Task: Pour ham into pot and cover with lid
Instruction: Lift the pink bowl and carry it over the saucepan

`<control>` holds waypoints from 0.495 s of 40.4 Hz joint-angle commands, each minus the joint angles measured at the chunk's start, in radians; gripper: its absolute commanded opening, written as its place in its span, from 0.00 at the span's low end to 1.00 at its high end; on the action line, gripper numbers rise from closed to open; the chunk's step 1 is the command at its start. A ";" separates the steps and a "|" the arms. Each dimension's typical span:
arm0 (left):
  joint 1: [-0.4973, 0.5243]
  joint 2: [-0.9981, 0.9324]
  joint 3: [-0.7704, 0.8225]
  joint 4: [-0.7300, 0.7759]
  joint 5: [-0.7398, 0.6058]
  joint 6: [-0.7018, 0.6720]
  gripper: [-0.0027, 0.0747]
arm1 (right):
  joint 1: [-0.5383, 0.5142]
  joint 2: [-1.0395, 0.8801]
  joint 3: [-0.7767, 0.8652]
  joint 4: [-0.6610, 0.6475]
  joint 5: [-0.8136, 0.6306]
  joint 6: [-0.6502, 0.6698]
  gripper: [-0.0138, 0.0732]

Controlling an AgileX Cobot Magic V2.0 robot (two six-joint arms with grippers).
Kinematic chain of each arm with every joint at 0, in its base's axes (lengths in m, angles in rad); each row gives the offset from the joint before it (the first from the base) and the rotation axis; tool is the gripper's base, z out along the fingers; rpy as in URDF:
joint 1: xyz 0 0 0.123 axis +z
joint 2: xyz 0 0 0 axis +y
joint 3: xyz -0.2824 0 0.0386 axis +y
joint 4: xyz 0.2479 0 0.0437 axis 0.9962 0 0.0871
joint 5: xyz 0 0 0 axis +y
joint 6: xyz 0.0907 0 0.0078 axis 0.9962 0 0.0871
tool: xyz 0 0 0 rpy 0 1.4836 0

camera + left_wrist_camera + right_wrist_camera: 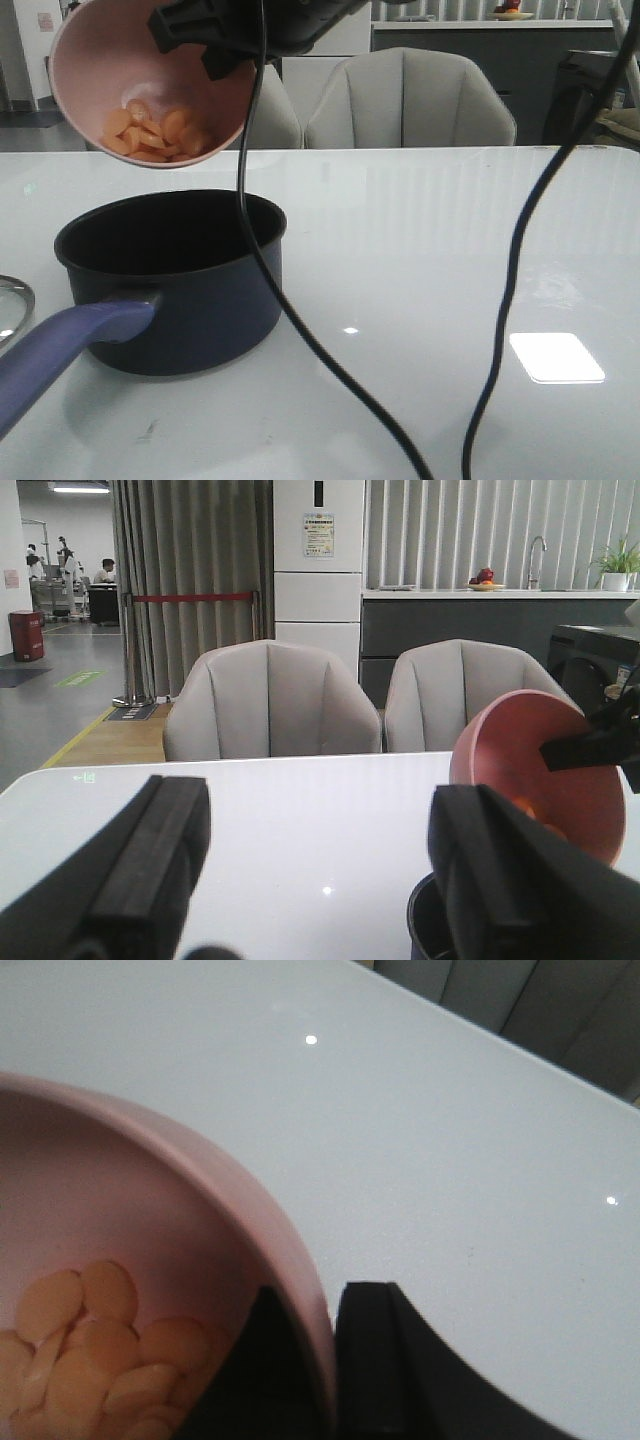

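The ham point(153, 132) is a small heap of flat, rounded orange slices, overlapping one another and slid down against the lower wall of a pale pink bowl point(90, 60). The bowl is held up in the air, tipped steeply so its mouth faces the front camera, directly above the far rim of the pot point(170, 280). The pot is dark navy with a black inside that looks bare, standing upright on the white table point(450, 230), its long purple-blue handle point(75, 340) reaching toward the near left corner. Only an edge of the glass lid point(14, 305) shows, lying on the table just left of the handle.

The right gripper point(325, 1360) pinches the bowl's rim, one black finger inside the wall and one outside, with the slices lying close beside the inner finger point(265, 1360). The left gripper point(320, 880) is held back, pointing level across the table with the pot off to its right, its fingers spread wide apart with nothing between them.
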 commanded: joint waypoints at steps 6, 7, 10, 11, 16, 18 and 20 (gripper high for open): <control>-0.008 0.013 -0.026 -0.008 -0.075 -0.002 0.68 | -0.040 -0.063 0.039 0.081 -0.219 0.006 0.32; -0.008 0.013 -0.026 -0.008 -0.075 -0.002 0.68 | -0.043 -0.065 0.061 0.090 -0.262 0.006 0.32; -0.008 0.013 -0.026 -0.008 -0.075 -0.002 0.68 | -0.047 -0.072 0.114 0.124 -0.361 0.000 0.32; -0.008 0.013 -0.026 -0.008 -0.075 -0.002 0.68 | -0.047 -0.075 0.128 0.142 -0.388 -0.014 0.32; -0.008 0.013 -0.026 -0.008 -0.075 -0.002 0.68 | -0.047 -0.077 0.190 0.270 -0.474 -0.151 0.32; -0.008 0.013 -0.026 -0.008 -0.075 -0.002 0.68 | -0.047 -0.076 0.203 0.333 -0.473 -0.208 0.32; -0.008 0.013 -0.026 -0.008 -0.075 -0.002 0.68 | -0.047 -0.076 0.210 0.414 -0.472 -0.273 0.32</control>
